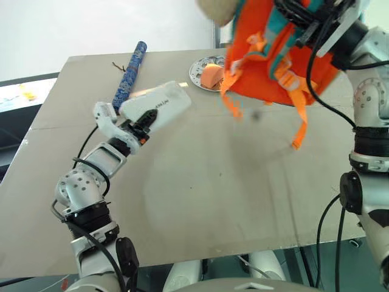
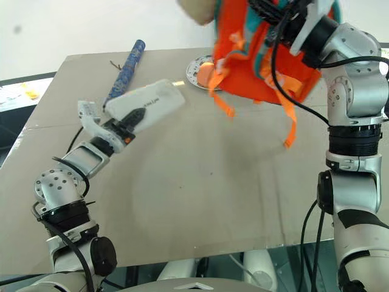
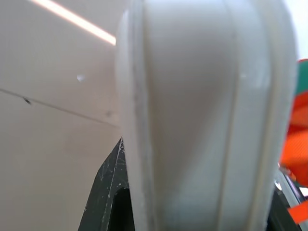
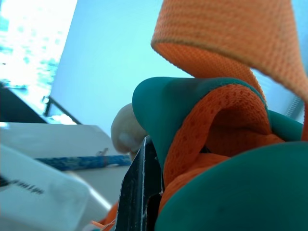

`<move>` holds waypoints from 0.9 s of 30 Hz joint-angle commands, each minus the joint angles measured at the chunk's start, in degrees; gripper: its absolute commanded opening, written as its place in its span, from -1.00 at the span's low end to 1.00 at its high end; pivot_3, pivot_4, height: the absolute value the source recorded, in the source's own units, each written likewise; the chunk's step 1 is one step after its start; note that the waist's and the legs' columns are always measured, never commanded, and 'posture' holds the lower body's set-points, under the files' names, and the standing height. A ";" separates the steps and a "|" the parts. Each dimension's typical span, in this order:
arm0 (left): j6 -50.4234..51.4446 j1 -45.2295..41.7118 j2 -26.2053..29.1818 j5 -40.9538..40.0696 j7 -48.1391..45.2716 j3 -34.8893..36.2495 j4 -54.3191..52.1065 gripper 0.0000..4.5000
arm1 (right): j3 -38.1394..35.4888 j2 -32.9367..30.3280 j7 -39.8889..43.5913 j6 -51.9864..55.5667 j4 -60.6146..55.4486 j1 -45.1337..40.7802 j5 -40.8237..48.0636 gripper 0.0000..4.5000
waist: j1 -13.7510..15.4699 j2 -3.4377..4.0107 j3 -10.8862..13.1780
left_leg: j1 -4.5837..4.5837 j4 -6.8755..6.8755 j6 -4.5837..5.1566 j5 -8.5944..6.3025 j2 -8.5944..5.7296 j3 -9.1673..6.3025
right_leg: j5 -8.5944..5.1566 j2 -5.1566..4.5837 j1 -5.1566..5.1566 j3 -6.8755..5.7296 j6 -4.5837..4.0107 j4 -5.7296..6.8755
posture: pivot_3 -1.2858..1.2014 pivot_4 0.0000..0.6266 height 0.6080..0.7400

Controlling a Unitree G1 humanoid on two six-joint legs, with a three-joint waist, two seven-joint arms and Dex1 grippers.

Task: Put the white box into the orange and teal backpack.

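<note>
My left gripper is shut on the white box and holds it above the left half of the table, its long side slanting up to the right. The box's pale edge stands between the black fingers in the left wrist view. At the top right my right gripper is shut on the top of the orange and teal backpack, which hangs in the air over the table's far side with its orange straps dangling. A beige plush toy sits at the backpack's upper left. Teal trim and orange mesh press against a black finger.
A blue patterned roll lies on the far left of the grey table. A metal plate holding an orange piece stands at the far edge, just beside the hanging backpack.
</note>
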 commanded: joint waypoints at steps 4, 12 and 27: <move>-9.95 2.17 8.79 4.56 -13.32 -2.78 -7.65 -0.52 | 6.69 -0.29 -0.90 11.62 -20.70 17.23 5.31 -0.99 | 0.32 -0.12 -0.01 | -0.15 0.06 0.00 0.00 -0.04 -0.20 | 0.00 -0.07 0.01 -0.27 0.00 -0.01 | 0.03 -0.52 0.89; -16.81 14.15 21.34 6.51 -36.43 -3.03 -11.24 -0.52 | 11.94 -1.16 -1.76 12.39 -20.47 25.80 0.17 -0.99 | 0.01 -0.10 0.02 | 0.23 0.04 -0.03 0.01 -0.01 -0.01 | 0.18 0.17 0.12 -0.14 -0.28 0.08 | 0.03 -0.52 0.89; -12.08 19.34 37.88 -0.39 -56.15 5.26 -8.79 -0.52 | 10.29 2.03 -0.63 10.68 -14.73 23.87 -0.18 -0.99 | -0.14 -0.13 0.03 | 0.28 -0.02 -0.09 0.05 0.05 -0.11 | 0.19 0.22 0.13 -0.22 -0.32 0.11 | 0.03 -0.52 0.89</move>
